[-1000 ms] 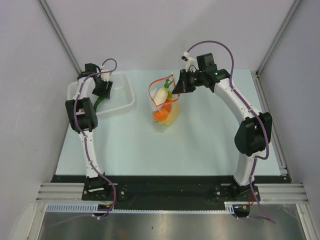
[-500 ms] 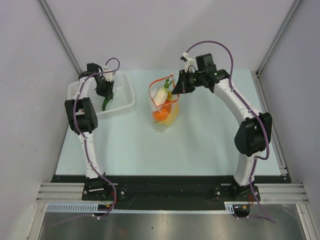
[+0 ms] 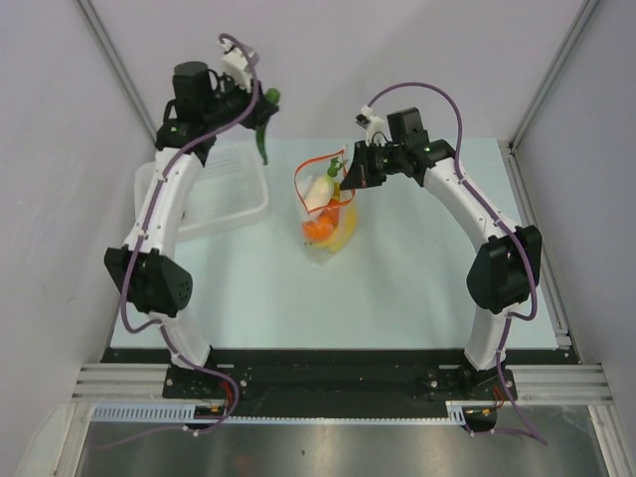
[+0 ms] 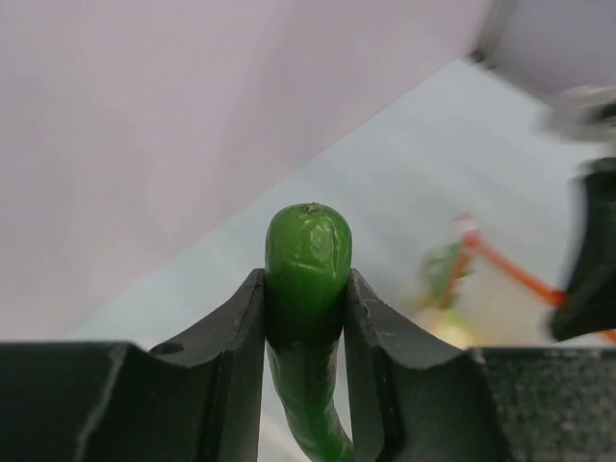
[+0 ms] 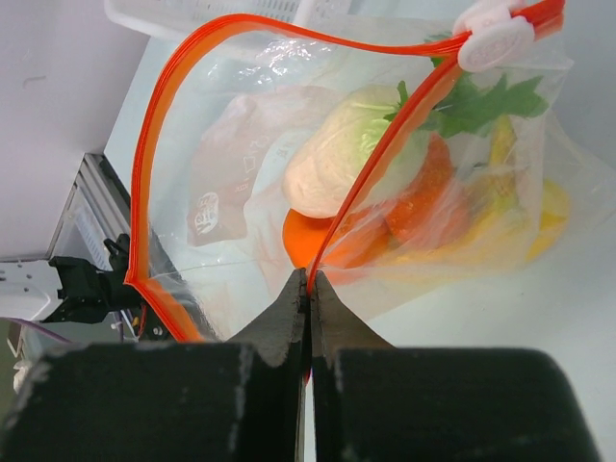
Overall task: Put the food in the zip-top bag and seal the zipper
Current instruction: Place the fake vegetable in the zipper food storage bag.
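Note:
My left gripper point(image 3: 261, 114) is shut on the green pepper point(image 3: 262, 139) and holds it high above the table, between the tray and the bag; in the left wrist view the pepper point(image 4: 308, 289) sits clamped between the fingers point(image 4: 231, 366). My right gripper point(image 3: 350, 177) is shut on the red-orange zipper point(image 5: 385, 154) at the right side of the bag's mouth, holding it up and open. The clear zip-top bag point(image 3: 328, 214) stands mid-table with the white radish point(image 5: 351, 149), a carrot point(image 5: 423, 197), an orange point(image 5: 318, 241) and yellow banana point(image 5: 539, 212) inside.
The white ribbed tray point(image 3: 224, 194) sits at the back left of the table, under my left arm. A white zipper slider point(image 5: 491, 38) sits on the strip near the bag's far corner. Grey walls stand close on both sides.
My left arm has lifted out of the tray with the green pepper and swung up and right toward the bag. The right gripper and bag have stayed put.

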Robot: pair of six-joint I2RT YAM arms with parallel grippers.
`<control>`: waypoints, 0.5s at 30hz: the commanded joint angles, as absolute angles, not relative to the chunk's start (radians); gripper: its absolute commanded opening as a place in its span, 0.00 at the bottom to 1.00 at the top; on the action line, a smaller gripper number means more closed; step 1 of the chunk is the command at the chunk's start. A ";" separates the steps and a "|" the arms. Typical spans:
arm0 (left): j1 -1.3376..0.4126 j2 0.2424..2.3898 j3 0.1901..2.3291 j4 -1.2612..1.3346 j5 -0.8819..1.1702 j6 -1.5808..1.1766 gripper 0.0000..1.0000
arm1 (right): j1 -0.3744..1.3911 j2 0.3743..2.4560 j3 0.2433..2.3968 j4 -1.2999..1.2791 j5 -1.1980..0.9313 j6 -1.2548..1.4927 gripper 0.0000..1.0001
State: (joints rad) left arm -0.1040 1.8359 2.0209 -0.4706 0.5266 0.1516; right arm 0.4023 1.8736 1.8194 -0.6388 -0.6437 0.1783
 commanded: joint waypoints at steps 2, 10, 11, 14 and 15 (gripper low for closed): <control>-0.300 1.734 1.869 -0.180 0.627 0.011 0.03 | 0.411 1.821 1.839 -0.606 -0.650 0.163 0.00; -0.489 1.700 1.695 -0.058 0.522 0.081 0.01 | 0.411 1.793 1.825 -0.612 -0.644 0.155 0.00; -0.492 1.698 1.653 -0.039 0.511 0.086 0.01 | 0.413 1.786 1.824 -0.611 -0.644 0.152 0.00; -0.523 1.687 1.559 -0.015 0.422 0.175 0.00 | 0.411 1.776 1.810 -0.609 -0.643 0.150 0.00; -0.528 1.683 1.539 -0.003 0.408 0.202 0.00 | 0.411 1.773 1.804 -0.611 -0.643 0.147 0.00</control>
State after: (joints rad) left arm -0.5064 1.7149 1.6279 -0.0864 0.5129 0.0933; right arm 0.4030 1.8473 1.8091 -0.6434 -0.6296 0.1745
